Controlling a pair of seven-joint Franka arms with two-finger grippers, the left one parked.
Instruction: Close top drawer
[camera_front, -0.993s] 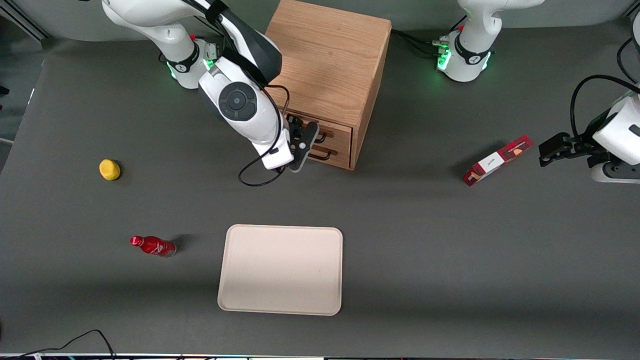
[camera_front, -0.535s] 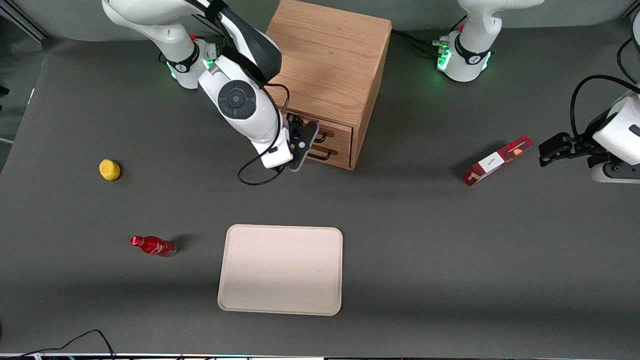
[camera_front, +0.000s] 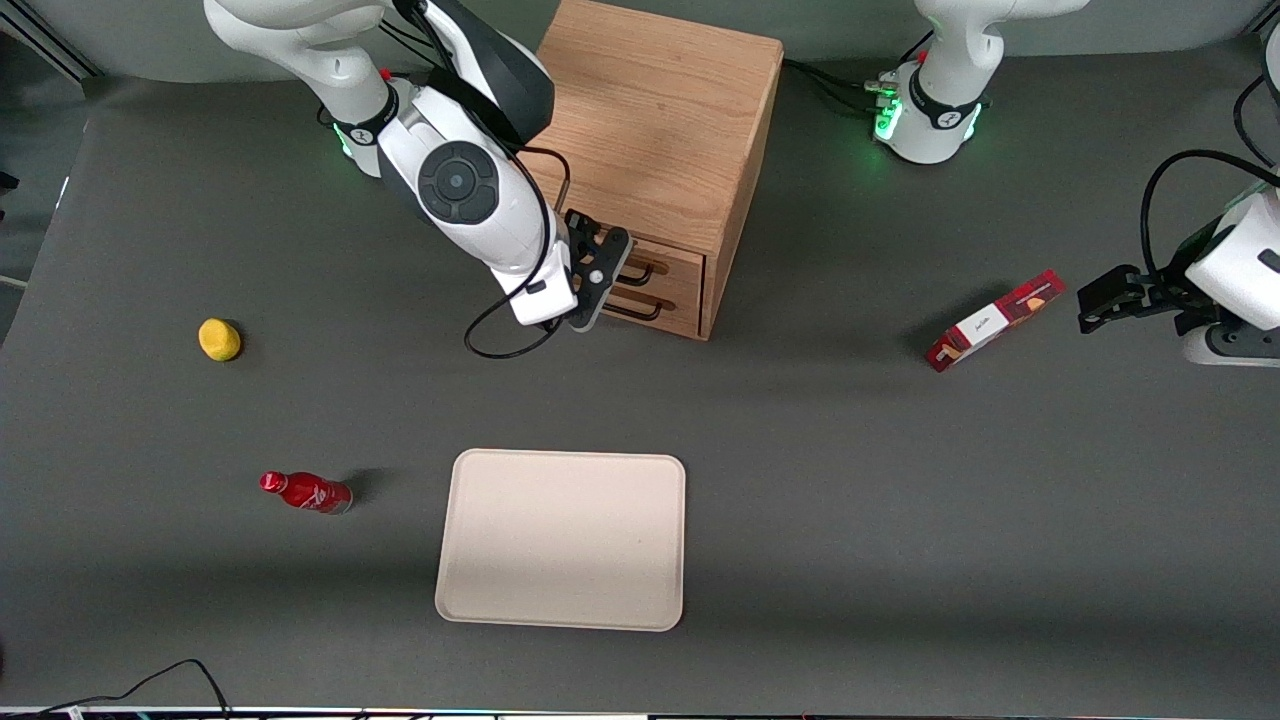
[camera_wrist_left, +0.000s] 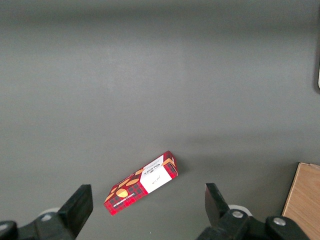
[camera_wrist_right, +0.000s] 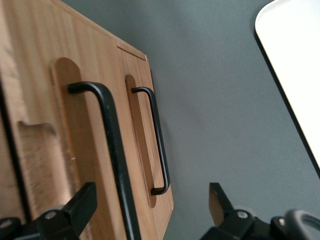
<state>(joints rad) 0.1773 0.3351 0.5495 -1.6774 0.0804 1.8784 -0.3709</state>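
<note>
A: Where do we see the pincer (camera_front: 600, 282)?

B: Right in front of the oak cabinet (camera_front: 660, 130), at the level of its two drawer fronts. In the right wrist view we see its two fingers (camera_wrist_right: 75, 207) spread wide apart with nothing between them. The upper black handle (camera_wrist_right: 107, 145) runs past one finger, and we cannot tell whether that finger touches it.

A: And the top drawer (camera_front: 655, 262)?

B: We find it in the cabinet's face turned toward the front camera, just under the cabinet's top, with the lower drawer (camera_front: 650, 303) beneath it. In the front view both fronts look about level with each other, so we see the top drawer pushed in or very nearly so.

A: What do we see farther out on the desk (camera_front: 860, 520)?

B: A pale tray (camera_front: 562, 540) lies flat, nearer to the front camera than the cabinet. A red bottle (camera_front: 306, 492) lies on its side beside the tray, toward the working arm's end. A yellow lemon-like fruit (camera_front: 219, 339) sits farther from the camera than the bottle, well apart from it. Toward the parked arm's end we see a red box (camera_front: 993, 320) lying flat, well apart from the cabinet.
</note>
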